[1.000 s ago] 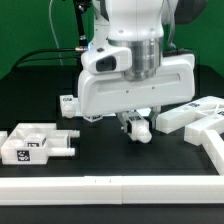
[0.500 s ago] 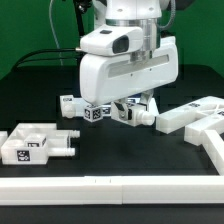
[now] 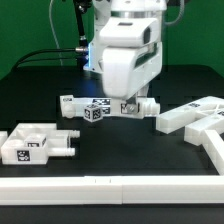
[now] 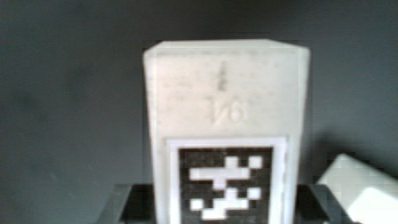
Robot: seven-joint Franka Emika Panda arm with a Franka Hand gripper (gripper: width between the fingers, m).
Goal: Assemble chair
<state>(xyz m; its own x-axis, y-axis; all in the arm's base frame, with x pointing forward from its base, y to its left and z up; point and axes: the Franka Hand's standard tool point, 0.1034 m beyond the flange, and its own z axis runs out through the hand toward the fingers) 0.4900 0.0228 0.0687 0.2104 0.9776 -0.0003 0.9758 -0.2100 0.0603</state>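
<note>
Black table (image 3: 40, 100) is spreading under everything, and over it the gripper (image 3: 138, 104) is holding the bar (image 3: 95, 107), a tagged white chair part, level, jaws partly closed on its sides near one end. Beyond the bar's free end a pegged block (image 3: 35, 143) is lying; beyond its gripped end, slabs (image 3: 195, 115); nearer the camera, a rail (image 3: 110, 186).

Panda arm's gripper (image 3: 138, 104) clamps a tagged white bar (image 3: 85, 105); a white block (image 3: 35, 143) lies near that bar.
</note>
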